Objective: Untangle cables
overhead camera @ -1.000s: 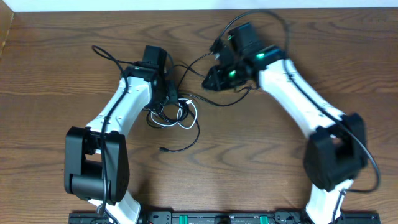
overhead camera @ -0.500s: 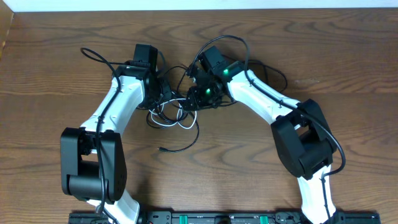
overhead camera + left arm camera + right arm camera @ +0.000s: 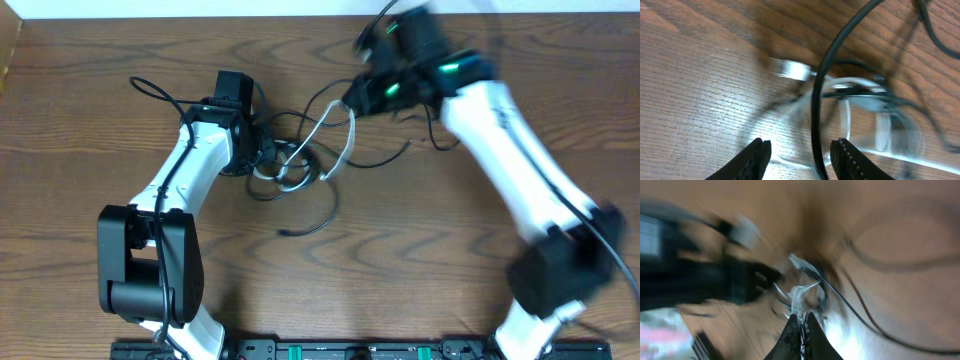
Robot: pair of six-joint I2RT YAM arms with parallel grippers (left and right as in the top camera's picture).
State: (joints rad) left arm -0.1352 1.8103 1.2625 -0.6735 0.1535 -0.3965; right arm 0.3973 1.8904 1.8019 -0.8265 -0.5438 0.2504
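Observation:
A white cable [image 3: 318,130] and a thin black cable [image 3: 325,205] lie tangled at the table's middle. My right gripper [image 3: 352,100] is shut on the white cable [image 3: 799,294] and holds it stretched up and right from the tangle; this view is motion-blurred. In its wrist view the jaws [image 3: 801,316] pinch the white strand, with the black cable [image 3: 860,315] beside it. My left gripper [image 3: 265,152] sits at the tangle's left side. Its jaws [image 3: 800,150] are open, a black cable [image 3: 816,100] running between them over the white cable [image 3: 880,130].
The black cable's loose plug end [image 3: 285,232] lies toward the front. The left arm's own thick black wire [image 3: 150,88] loops out at the far left. The wooden table [image 3: 80,200] ends at a white wall at the back. The arm bases stand at the front edge.
My right arm reached into the tangle, shut on the white cable and swung back up and right, stretching it. The tangle and the black loop shifted right. The left arm held still.

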